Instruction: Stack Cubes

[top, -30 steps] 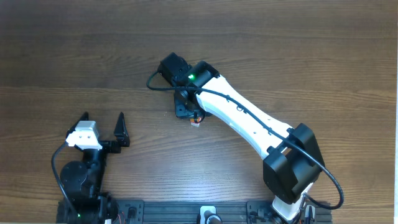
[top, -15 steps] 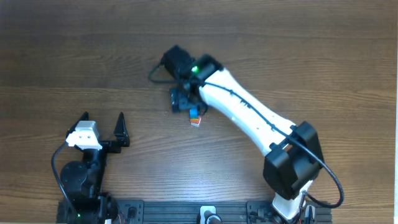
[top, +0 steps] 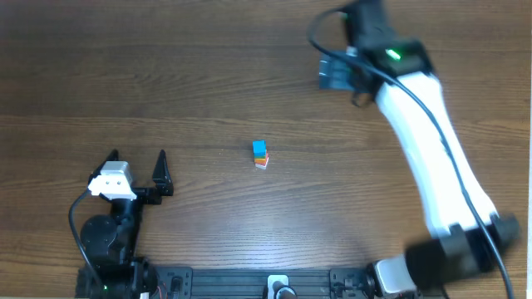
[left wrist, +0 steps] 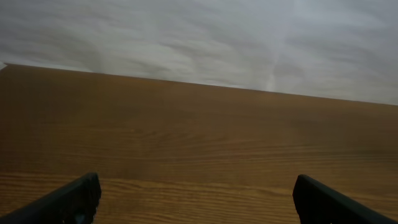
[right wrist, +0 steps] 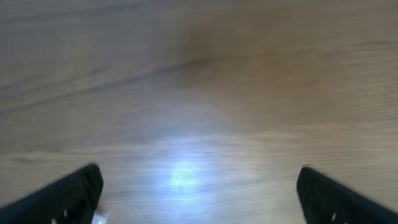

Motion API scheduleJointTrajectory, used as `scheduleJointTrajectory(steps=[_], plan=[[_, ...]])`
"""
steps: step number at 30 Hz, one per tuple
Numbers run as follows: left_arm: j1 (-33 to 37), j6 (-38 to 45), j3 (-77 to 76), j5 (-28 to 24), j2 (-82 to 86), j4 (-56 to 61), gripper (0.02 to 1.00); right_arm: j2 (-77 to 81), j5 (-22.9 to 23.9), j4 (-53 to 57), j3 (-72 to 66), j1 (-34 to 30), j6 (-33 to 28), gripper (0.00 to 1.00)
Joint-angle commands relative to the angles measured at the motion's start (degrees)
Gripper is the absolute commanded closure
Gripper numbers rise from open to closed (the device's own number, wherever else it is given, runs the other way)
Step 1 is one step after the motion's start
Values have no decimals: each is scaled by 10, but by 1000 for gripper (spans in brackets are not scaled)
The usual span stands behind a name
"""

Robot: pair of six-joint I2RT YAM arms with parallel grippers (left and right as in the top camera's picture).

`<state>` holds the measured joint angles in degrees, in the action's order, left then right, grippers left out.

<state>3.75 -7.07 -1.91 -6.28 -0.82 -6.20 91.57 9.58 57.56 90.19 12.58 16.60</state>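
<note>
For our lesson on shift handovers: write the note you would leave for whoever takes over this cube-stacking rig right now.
Left gripper: open, empty, near its own base over the bare table.
Right gripper: open, empty, over bare wood at the far right, well apart from the cubes.
Cubes: the blue cube sits on the orange-red cube near the table's middle; nothing touches them.
Done: the cubes stand stacked.
Left: probably nothing; perhaps bring the right arm home.
</note>
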Motion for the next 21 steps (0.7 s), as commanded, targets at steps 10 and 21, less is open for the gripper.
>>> scheduleJointTrajectory(steps=[10,21], plan=[[-2,7,5,-7,5,2,18,-535,-1,-294,-518,-40,-61,9],[-2,7,5,-7,5,2,20,-804,-42,-426,-720,-51,-111,7]])
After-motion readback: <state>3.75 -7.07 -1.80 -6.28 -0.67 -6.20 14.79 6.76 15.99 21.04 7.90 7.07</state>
